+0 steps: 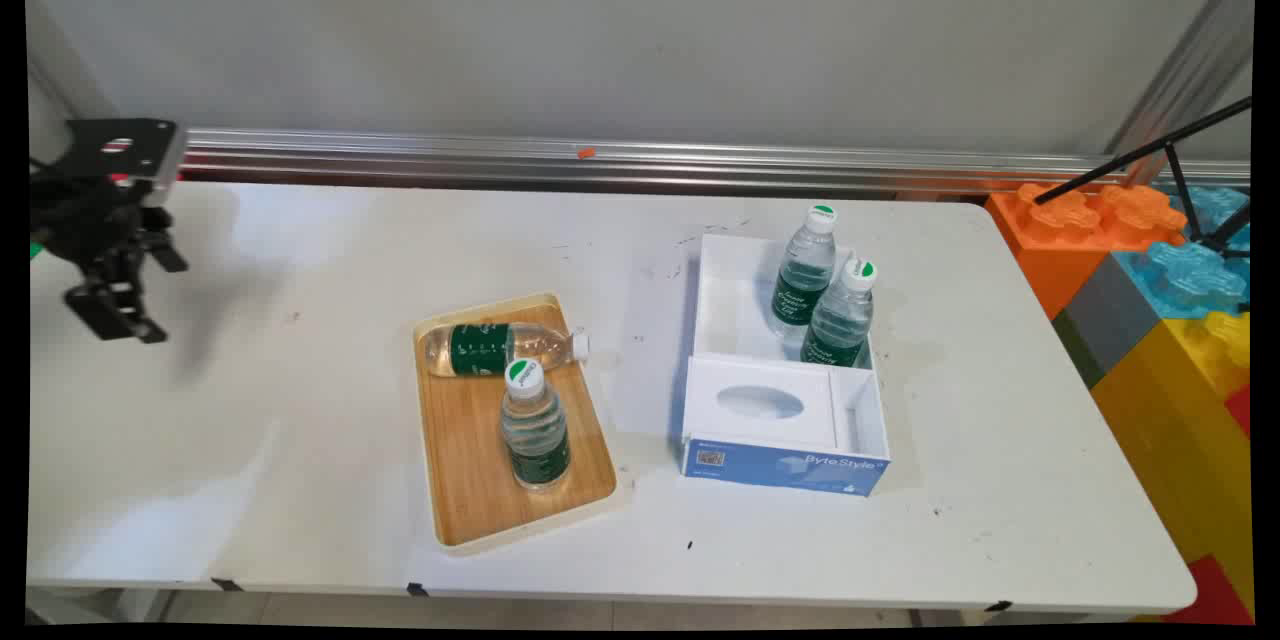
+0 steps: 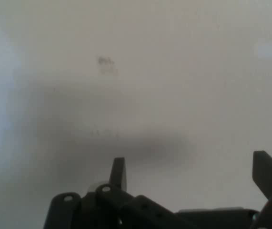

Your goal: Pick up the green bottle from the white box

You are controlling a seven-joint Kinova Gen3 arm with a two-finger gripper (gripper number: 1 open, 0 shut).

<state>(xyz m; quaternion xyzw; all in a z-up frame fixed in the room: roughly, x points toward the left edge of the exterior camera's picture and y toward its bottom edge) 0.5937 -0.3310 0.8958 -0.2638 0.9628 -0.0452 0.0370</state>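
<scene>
My black gripper (image 1: 140, 295) hangs above the table's far left, well away from everything else. In the hand view the gripper (image 2: 193, 174) is open, its two fingers wide apart with only bare white table between them. A wooden tray (image 1: 470, 480) lies at the table's middle. On it one water bottle (image 1: 500, 348) lies on its side at the far end, and another water bottle (image 1: 535, 428) stands upright. To the right is a white box (image 1: 725, 305) with two upright bottles (image 1: 805, 272) (image 1: 840, 312) in its far part.
A blue and white tissue box (image 1: 770, 435) fills the near part of the white box. Large coloured toy blocks (image 1: 1150, 290) and a black tripod (image 1: 1180, 170) stand past the table's right edge. An aluminium rail (image 1: 640, 160) runs along the wall behind the table.
</scene>
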